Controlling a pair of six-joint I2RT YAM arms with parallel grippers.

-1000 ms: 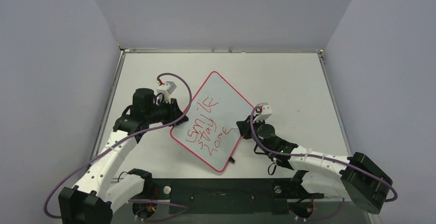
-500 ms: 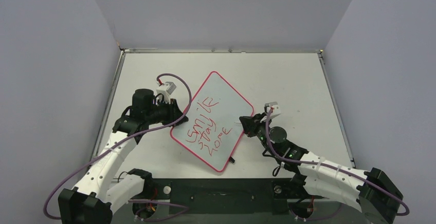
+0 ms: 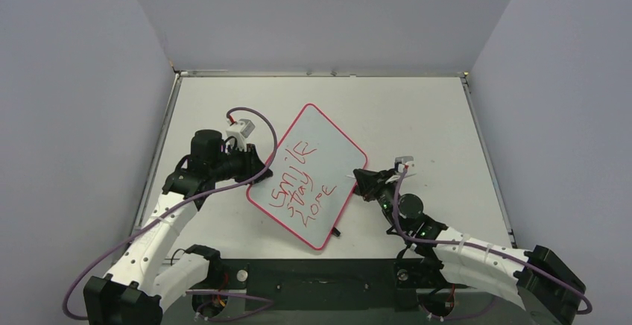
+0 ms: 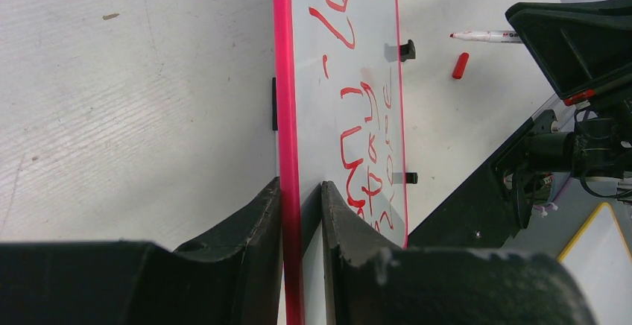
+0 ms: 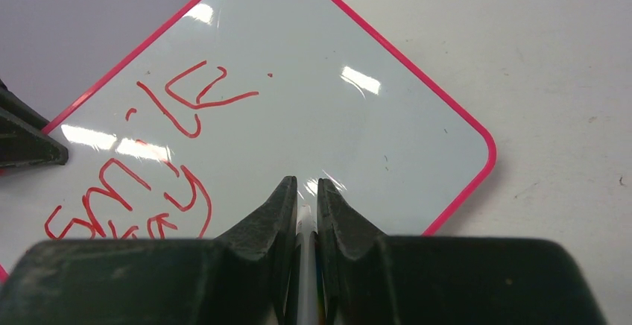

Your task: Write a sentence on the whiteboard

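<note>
pinching the whiteboard (image 3: 326,137) by its rim, left hand (image 4: 299,187) nearly closed, right hand (image 5: 302,187) clamped on a marker (image 4: 484,36), scuffed pale bench (image 3: 425,116), plain grey walls (image 3: 313,12)

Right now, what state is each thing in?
left hand: shut on the whiteboard edge.
right hand: shut on the marker.
whiteboard: held by one edge, written on.
sentence: three red lines, roughly "Smile stay hope".
marker: uncapped, tip off the board.
red cap: off, lying on the table.
</note>
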